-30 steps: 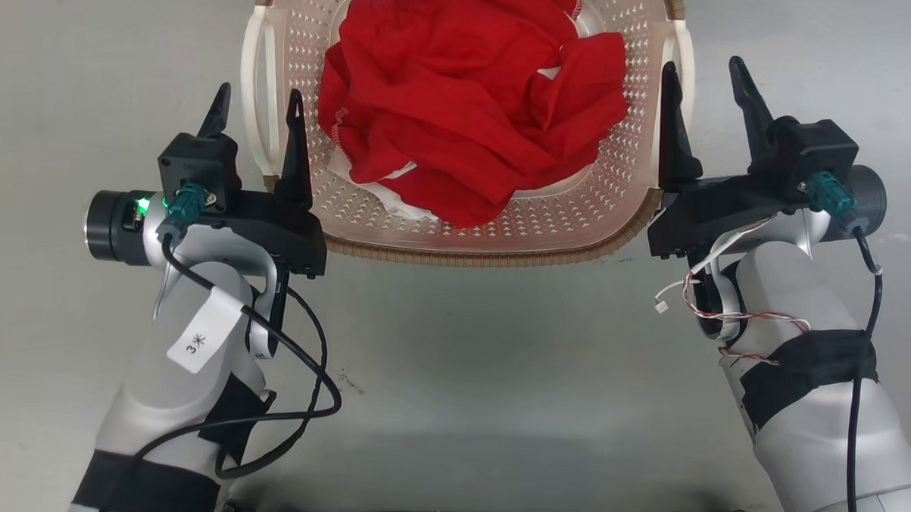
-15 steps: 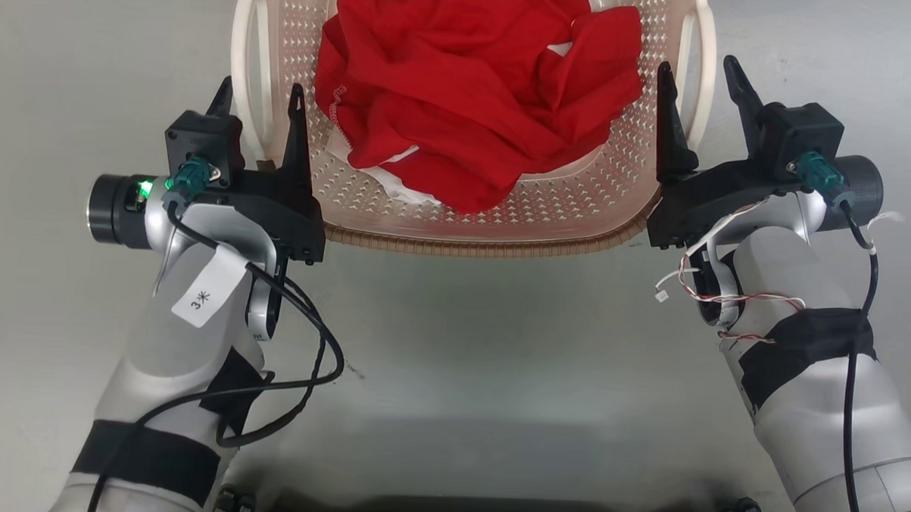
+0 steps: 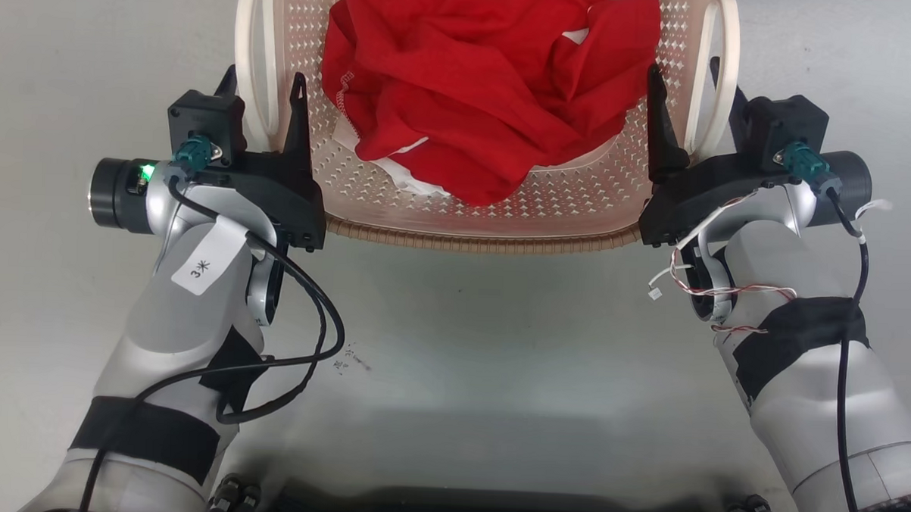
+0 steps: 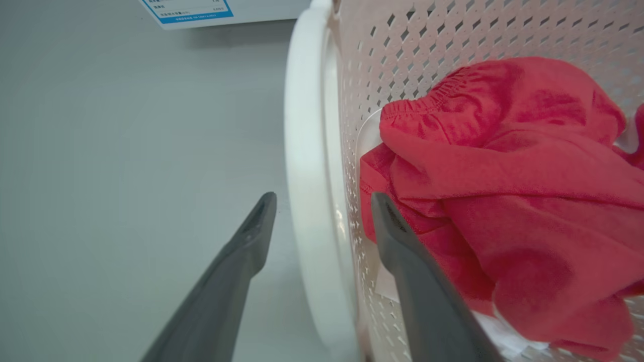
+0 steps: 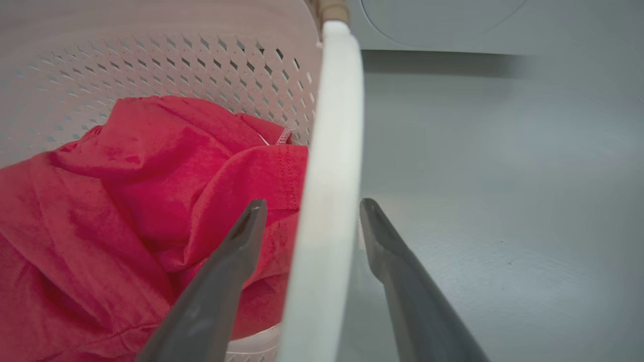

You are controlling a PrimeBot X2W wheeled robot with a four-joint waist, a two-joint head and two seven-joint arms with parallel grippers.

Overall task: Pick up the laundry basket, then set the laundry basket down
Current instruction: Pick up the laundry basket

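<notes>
On the left, the robot's pale left forearm carries a paper tag (image 3: pixel 203 266), and a black cable (image 3: pixel 324 342) loops from it over the grey floor (image 3: pixel 498 348). The left gripper (image 3: pixel 265 73) is released. Its two dark fingers stand spread on either side of the basket's white left handle (image 3: pixel 249 59), the outer one over the floor and the inner one over the perforated wall. In the left wrist view the left gripper (image 4: pixel 323 198) straddles that left handle (image 4: pixel 304 151) with a narrow gap on each side. A white appliance (image 4: pixel 251 7) bearing a blue-edged label (image 4: pixel 188 7) stands on the floor beyond the handle.

The laundry basket (image 3: pixel 494 244) sits on the floor directly ahead of the robot, between the two grippers. Its brown rim faces the robot and its far end reaches toward the appliance. A crumpled red garment (image 3: pixel 484 83) fills its middle, with a bit of white cloth (image 3: pixel 409 185) showing under the garment's near edge.

On the right, the right gripper (image 3: pixel 683 65) is released too, with one finger inside the basket wall and the other outside the white right handle (image 3: pixel 723 83). The right wrist view shows the right gripper (image 5: pixel 312 202) astride the right handle (image 5: pixel 337 125). Its inner finger stands apart from the handle against the red garment (image 5: pixel 151 176), and its outer finger is just beside the handle; whether it touches cannot be told. Thin red and white wires (image 3: pixel 697 272) hang loose at the right wrist.
</notes>
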